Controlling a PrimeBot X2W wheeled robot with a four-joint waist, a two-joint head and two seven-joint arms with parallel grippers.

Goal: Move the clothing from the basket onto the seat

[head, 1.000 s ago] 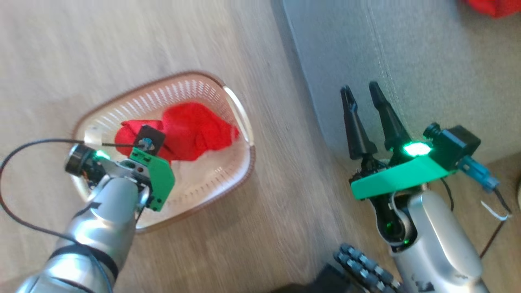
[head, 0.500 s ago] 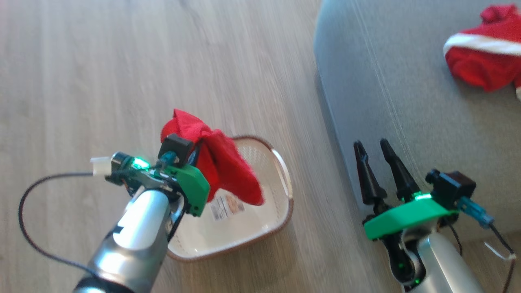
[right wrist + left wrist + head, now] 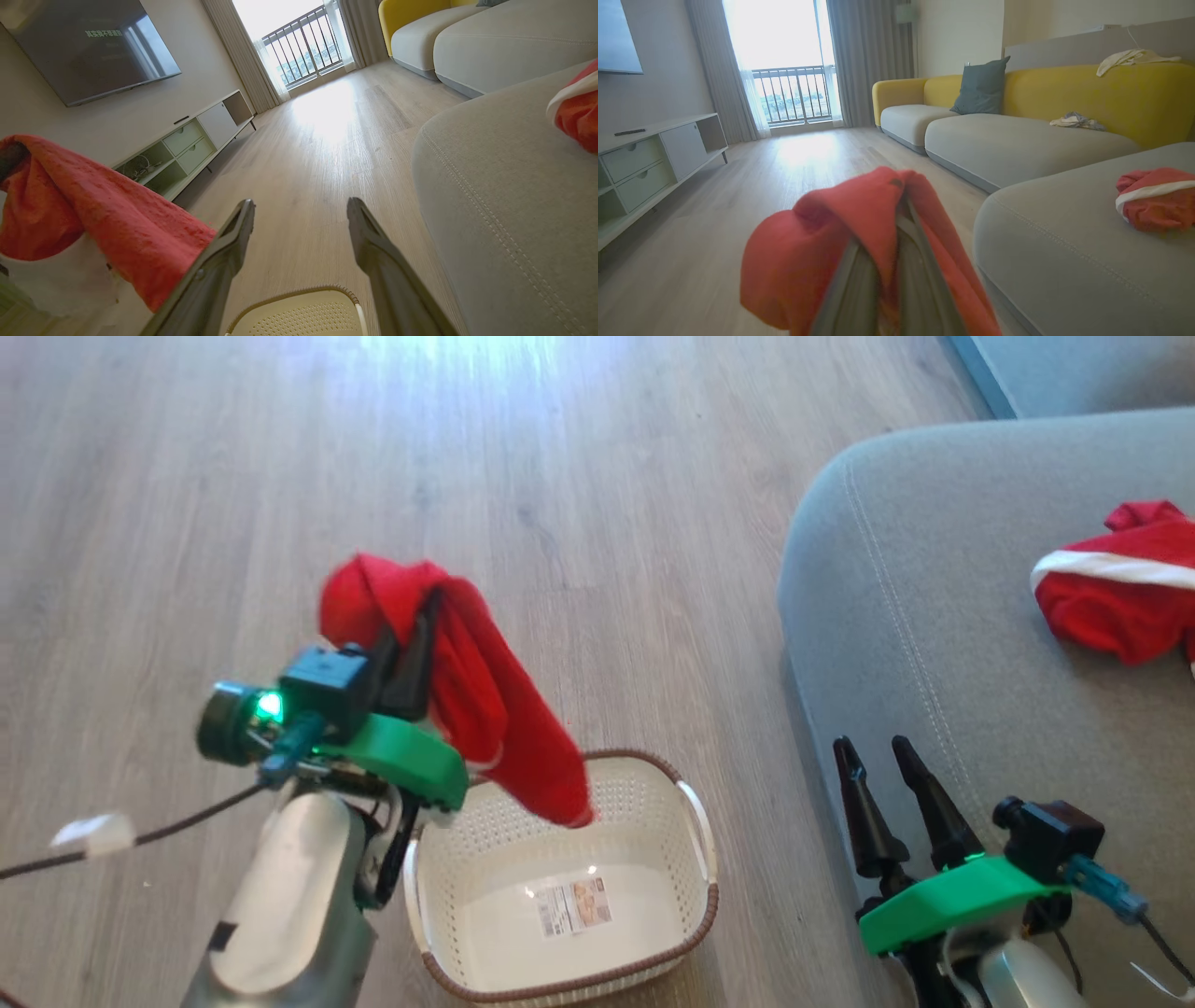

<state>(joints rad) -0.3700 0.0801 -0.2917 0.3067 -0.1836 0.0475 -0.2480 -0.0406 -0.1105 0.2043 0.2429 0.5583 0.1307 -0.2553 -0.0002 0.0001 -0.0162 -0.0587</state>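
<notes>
You're most of the way there, by the look of it. One red garment [image 3: 1111, 597] is lying on the seat [image 3: 934, 691], toward the right of the head view and well in from the rounded corner. The second garment [image 3: 485, 719] is pinched in your left tool [image 3: 425, 616]. Its fingers are clamped together on the cloth, which drapes over the tips and hangs down so the lower end dangles just over the basket [image 3: 695, 896]. The basket sits on the floor [image 3: 280, 476] right beside the seat, and I see nothing in it but the label [image 3: 571, 905] on the bottom. Your right tool [image 3: 870, 747] has its fingers spread apart with nothing in them, parked by the seat's front edge. What's left, I reckon: carry that second piece over the cushion and let go. Mind the dangling end doesn't snag the basket rim.
</notes>
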